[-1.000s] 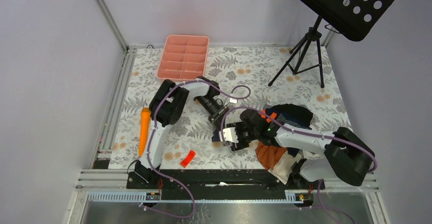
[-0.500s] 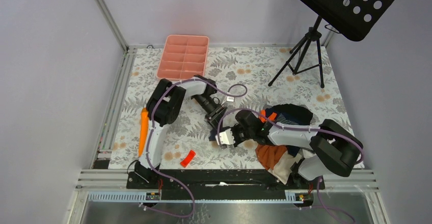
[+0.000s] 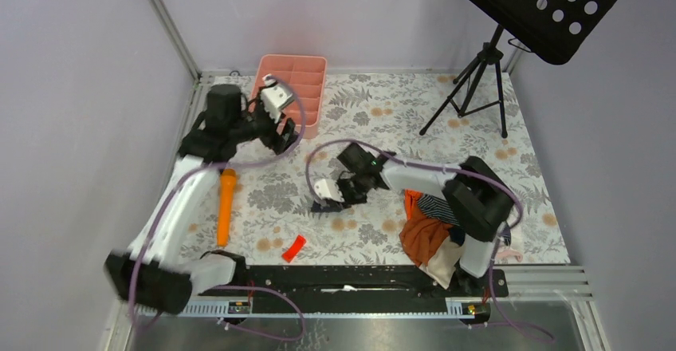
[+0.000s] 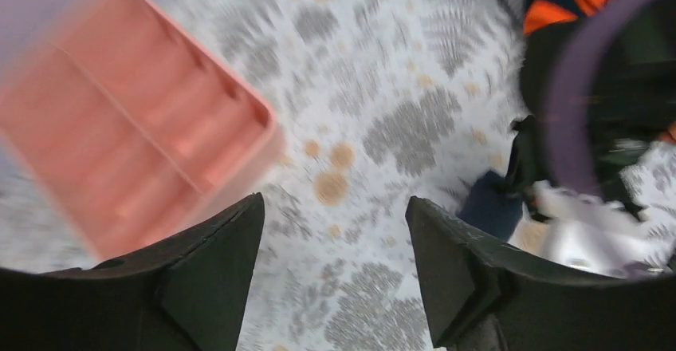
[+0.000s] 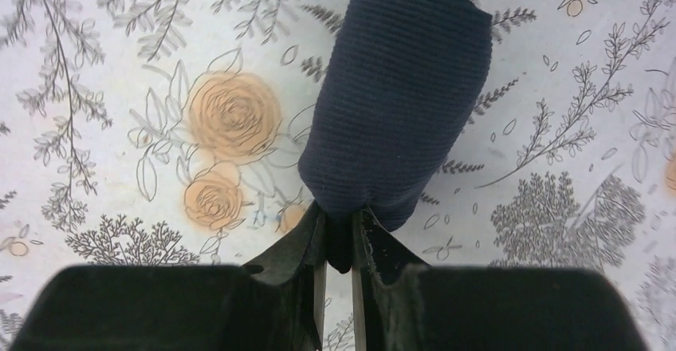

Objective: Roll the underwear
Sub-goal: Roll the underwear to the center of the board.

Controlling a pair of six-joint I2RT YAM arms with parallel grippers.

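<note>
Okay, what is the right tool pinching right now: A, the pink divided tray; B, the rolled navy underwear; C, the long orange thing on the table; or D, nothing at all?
B: in the right wrist view the right tool is closed on the near end of the rolled navy underwear.

Navy underwear [image 5: 396, 96] – rolled up, horiz.

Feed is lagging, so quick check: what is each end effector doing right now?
Left end effector: open, holding nothing.
Right end effector: closed on the rolled navy ribbed-cloth underwear.
</note>
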